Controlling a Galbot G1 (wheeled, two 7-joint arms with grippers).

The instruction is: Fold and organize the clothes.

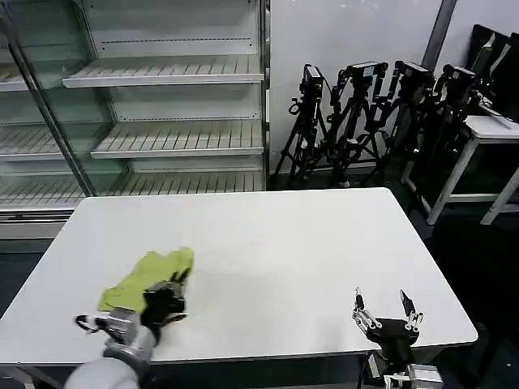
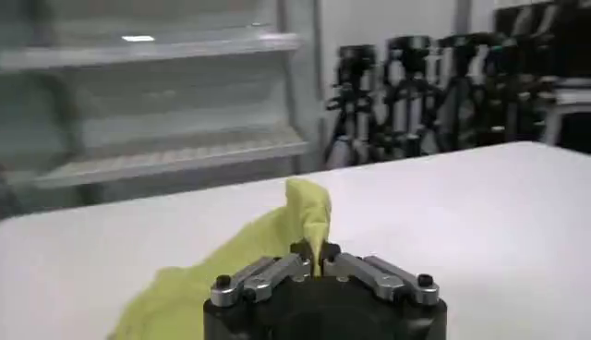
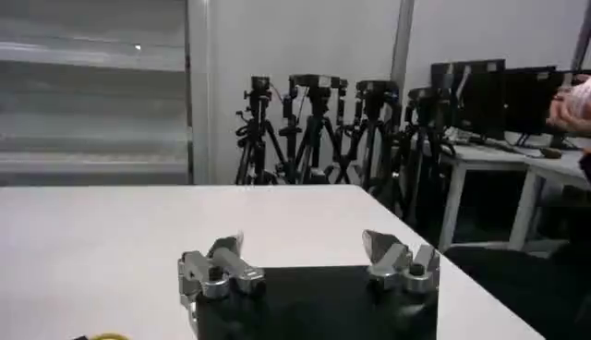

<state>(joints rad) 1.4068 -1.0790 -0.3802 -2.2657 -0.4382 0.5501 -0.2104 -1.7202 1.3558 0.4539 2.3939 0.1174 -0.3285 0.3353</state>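
Observation:
A lime T-shirt (image 1: 150,274) lies bunched on the white table (image 1: 276,243) near its front left corner. My left gripper (image 1: 172,288) is at the shirt's right edge, shut on a fold of the fabric. In the left wrist view the fold (image 2: 309,214) rises in a peak from between the closed fingers, left gripper (image 2: 317,261), and the rest of the shirt (image 2: 199,282) spreads to one side. My right gripper (image 1: 383,305) hovers over the table's front right edge, open with nothing between its fingers; the right gripper (image 3: 305,248) has bare tabletop past it.
Glass-fronted shelving (image 1: 162,105) stands behind the table on the left. Several black tripods (image 1: 365,113) line the back wall, and a white desk (image 1: 486,138) stands at the far right. Most of the tabletop is bare.

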